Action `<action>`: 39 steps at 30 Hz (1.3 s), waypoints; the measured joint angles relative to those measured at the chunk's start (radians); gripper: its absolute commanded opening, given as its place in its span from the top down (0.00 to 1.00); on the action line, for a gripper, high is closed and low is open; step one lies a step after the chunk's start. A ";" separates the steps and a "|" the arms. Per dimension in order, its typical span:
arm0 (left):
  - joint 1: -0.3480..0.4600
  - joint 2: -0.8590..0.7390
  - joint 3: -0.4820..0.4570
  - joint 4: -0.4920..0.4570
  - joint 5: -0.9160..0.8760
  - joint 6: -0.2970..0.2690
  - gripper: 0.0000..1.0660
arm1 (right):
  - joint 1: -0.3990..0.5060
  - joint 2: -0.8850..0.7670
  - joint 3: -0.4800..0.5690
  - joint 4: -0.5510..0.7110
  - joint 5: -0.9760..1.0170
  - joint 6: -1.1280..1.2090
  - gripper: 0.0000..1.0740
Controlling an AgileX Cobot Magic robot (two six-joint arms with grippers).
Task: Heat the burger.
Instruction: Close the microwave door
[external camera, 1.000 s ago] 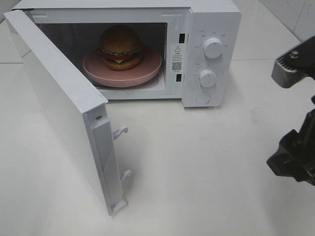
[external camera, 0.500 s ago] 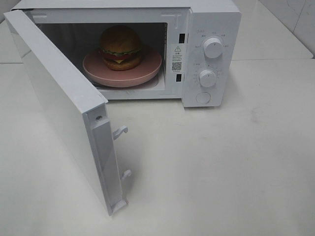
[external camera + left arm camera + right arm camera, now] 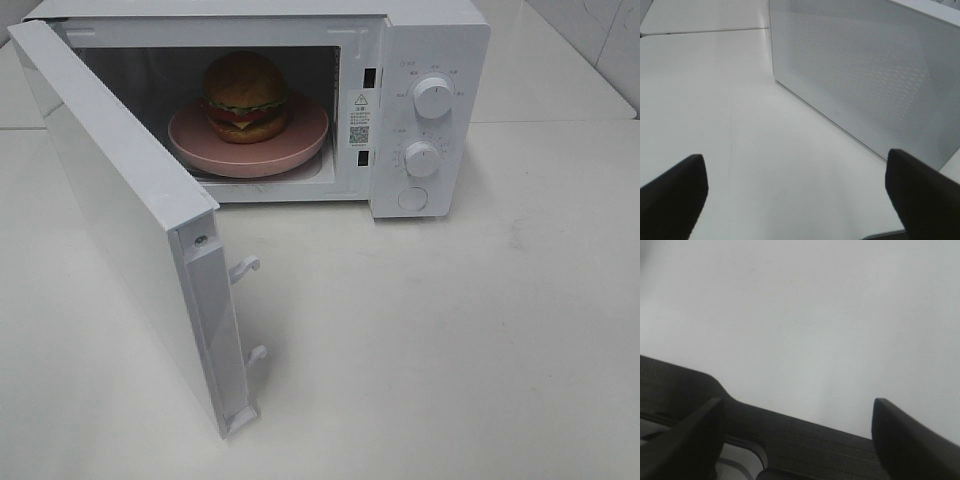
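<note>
The burger (image 3: pixel 246 95) sits on a pink plate (image 3: pixel 305 140) inside the microwave (image 3: pixel 435 45) — door (image 3: pixel 120 220) open toward seven o'clock; left tool (image 3: pixel 795 167) and right tool (image 3: pixel 797 412) both spread.

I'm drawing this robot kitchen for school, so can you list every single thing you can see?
microwave: one, white, at the back of the table
microwave door: one, white, swung open toward the front left
burger: one, golden-brown bun with green and reddish filling, on the plate
plate: one, pink, inside the microwave
knobs: two, white, one above the other on the microwave's right panel
round button: one, white, below the knobs
label: one, white with dark print, left of the knobs
table: one, white, under everything
left gripper: one, black, open, near the door's outer face
right gripper: one, black, open, empty
</note>
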 measured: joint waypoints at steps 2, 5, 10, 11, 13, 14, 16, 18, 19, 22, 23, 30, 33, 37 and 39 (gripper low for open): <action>0.000 0.000 0.000 0.000 0.000 0.000 0.17 | -0.036 -0.034 0.000 0.000 0.001 0.000 0.29; 0.000 0.000 0.000 0.000 0.000 0.000 0.17 | -0.091 -0.091 0.000 0.000 0.001 -0.001 0.29; 0.000 0.000 0.000 0.001 0.000 0.000 0.17 | -0.195 -0.195 0.001 0.000 -0.001 -0.012 0.29; 0.000 0.000 0.000 0.001 0.000 0.000 0.17 | -0.195 -0.195 0.001 0.000 -0.001 -0.012 0.29; 0.000 0.000 0.000 0.001 0.000 0.000 0.17 | -0.250 -0.267 0.012 0.006 -0.015 -0.024 0.29; 0.000 0.000 0.000 0.001 0.000 0.000 0.17 | -0.250 -0.267 0.012 0.006 -0.015 -0.024 0.29; 0.000 0.000 0.000 0.001 0.000 0.000 0.17 | -0.277 -0.320 0.050 0.009 -0.031 -0.026 0.29; 0.000 0.000 0.000 0.001 0.000 0.000 0.17 | -0.286 -0.340 0.066 0.010 -0.034 -0.027 0.29; 0.000 0.000 0.000 0.001 0.000 0.000 0.17 | -0.286 -0.340 0.066 0.010 -0.034 -0.027 0.29; 0.000 0.000 0.000 0.001 0.000 0.000 0.17 | -0.308 -0.398 0.112 0.012 -0.064 -0.031 0.29; 0.000 0.000 0.000 0.001 0.000 0.000 0.17 | -0.321 -0.436 0.140 0.022 -0.085 -0.046 0.29; 0.000 0.000 0.000 0.001 0.000 0.000 0.17 | -0.362 -0.501 0.182 0.075 -0.149 -0.109 0.29; 0.000 0.000 0.000 0.001 0.000 0.000 0.17 | -0.367 -0.502 0.182 0.083 -0.160 -0.116 0.29; 0.000 0.000 0.000 0.001 0.000 0.000 0.17 | -0.367 -0.502 0.182 0.085 -0.160 -0.116 0.29; 0.000 0.000 0.000 0.001 0.000 0.000 0.17 | -0.367 -0.502 0.182 0.086 -0.160 -0.116 0.29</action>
